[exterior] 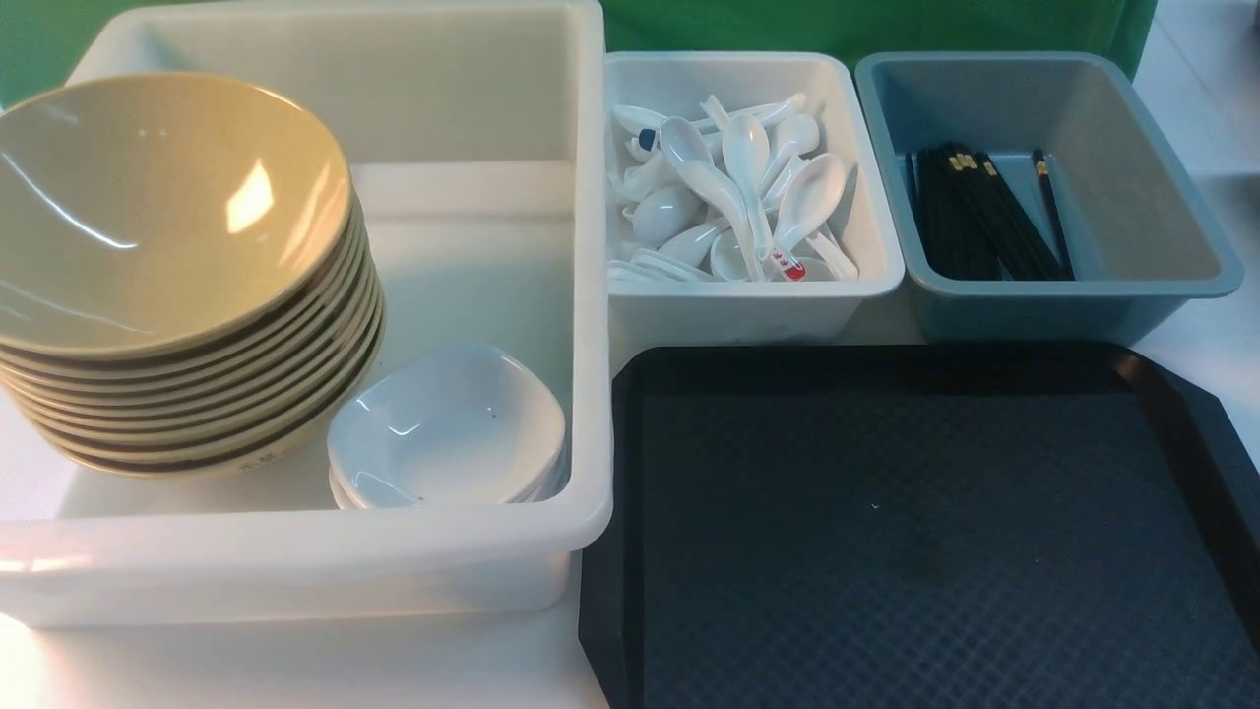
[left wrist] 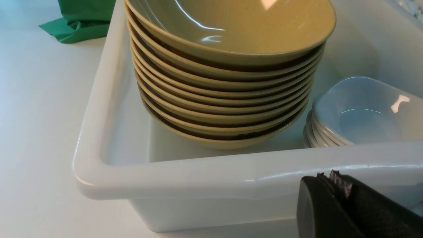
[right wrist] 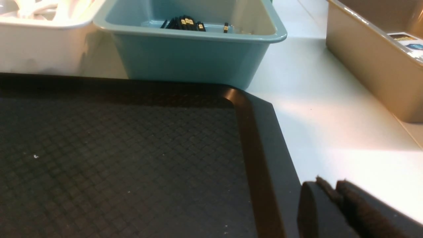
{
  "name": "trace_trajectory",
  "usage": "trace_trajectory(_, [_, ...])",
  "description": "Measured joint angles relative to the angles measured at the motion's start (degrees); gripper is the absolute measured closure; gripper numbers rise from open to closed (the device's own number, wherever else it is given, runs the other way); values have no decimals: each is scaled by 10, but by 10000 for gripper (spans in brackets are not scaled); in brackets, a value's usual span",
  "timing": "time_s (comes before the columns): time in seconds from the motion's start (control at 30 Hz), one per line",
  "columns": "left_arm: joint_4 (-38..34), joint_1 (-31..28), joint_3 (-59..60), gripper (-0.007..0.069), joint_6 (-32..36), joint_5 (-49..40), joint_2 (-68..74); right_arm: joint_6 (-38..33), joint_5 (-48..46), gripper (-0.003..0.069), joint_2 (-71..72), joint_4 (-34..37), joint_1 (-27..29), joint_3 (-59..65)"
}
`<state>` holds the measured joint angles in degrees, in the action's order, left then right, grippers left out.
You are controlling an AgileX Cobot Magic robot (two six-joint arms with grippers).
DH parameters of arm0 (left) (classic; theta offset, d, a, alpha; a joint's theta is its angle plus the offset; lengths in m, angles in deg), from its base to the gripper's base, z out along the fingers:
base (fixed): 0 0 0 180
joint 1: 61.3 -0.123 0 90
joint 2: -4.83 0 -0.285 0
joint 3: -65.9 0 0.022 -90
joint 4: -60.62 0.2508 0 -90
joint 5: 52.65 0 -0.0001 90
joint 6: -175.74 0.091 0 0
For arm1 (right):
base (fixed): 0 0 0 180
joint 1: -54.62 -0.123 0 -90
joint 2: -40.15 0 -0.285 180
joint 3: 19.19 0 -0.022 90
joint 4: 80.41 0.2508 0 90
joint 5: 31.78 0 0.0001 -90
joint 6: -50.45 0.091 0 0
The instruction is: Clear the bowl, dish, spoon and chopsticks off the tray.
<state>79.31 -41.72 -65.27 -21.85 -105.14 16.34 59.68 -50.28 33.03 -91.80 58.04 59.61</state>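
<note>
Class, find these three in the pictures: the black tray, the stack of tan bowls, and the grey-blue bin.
Black tray (exterior: 886, 551), front view, textured floor.
Stack of tan bowls (exterior: 148, 207), front view, top bowl's inside.
Grey-blue bin (exterior: 1132, 187), front view, inner right wall.

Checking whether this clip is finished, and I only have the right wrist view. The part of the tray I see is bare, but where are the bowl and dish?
Observer: In the front view the bowls are stacked in the big white bin, left of the tray.
Operator: And the dish?
Observer: A stack of dishes sits beside the bowls in the same bin.
Operator: What is the left gripper doing?
Observer: The left gripper is shut and holds nothing, just outside that bin's wall.
</note>
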Motion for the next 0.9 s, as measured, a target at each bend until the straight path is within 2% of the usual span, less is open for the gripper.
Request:
trace_trajectory(0.2, [0, 0, 2, 636, 0, 0, 0, 0, 0, 561, 0, 0, 0, 0])
trace_trajectory(0.33, [-17, -25, 29, 636, 1, 47, 0, 0, 0, 560, 0, 0, 0, 0])
trace_trajectory(0.43, [-54, -72, 52, 636, 23, 130, 0, 0, 0, 558, 0, 0, 0, 0])
trace_trajectory(0.57, [-132, -178, 144, 636, 156, 339, -4, 0, 0, 551, 0, 0, 0, 0])
trace_trajectory(0.7, [-201, -239, 237, 636, 227, 436, -29, 0, 0, 547, 0, 0, 0, 0])
trace_trajectory(0.83, [-210, -251, 288, 636, 235, 443, -43, 0, 0, 545, 0, 0, 0, 0])
trace_trajectory(0.9, [-197, -244, 298, 636, 222, 397, -43, 0, 0, 543, 0, 0, 0, 0])
